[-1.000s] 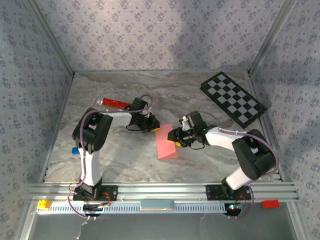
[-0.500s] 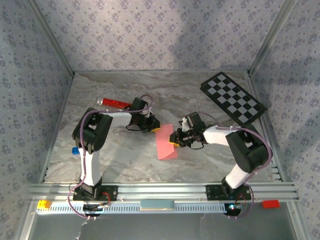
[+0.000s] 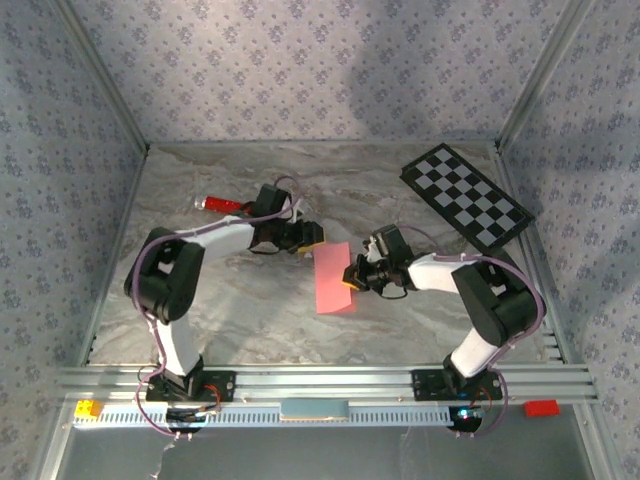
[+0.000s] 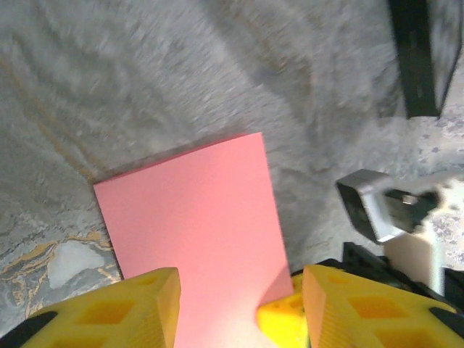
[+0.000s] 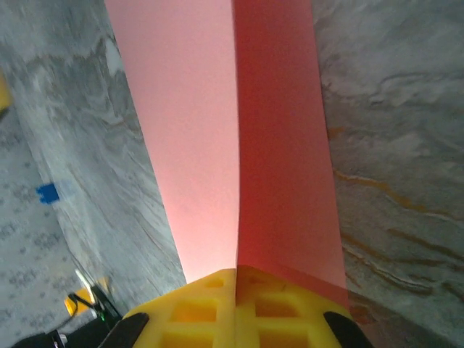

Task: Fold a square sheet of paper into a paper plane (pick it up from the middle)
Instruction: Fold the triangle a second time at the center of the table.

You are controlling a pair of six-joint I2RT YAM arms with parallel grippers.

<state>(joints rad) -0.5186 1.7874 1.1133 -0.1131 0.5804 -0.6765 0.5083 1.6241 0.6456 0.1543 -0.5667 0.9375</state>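
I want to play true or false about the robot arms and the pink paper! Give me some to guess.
1. The right gripper is shut on the pink paper. True.
2. The left gripper is open. True.
3. The paper is flat and unfolded. False: the right wrist view shows a crease running down its length.
4. The paper lies on the checkerboard. False: the checkerboard lies apart, off to the far right.
5. A red cylinder lies on the left side. True.

The paper point(image 5: 217, 130) pinched in the right gripper point(image 5: 235, 283) is thin, smooth, matt pink, with one sharp crease. The fingers point(image 4: 123, 312) of the left gripper point(image 4: 239, 297) look like dull yellow moulded plastic with square pockets; the table point(image 4: 145, 72) beyond them is grey, marbled and matt.
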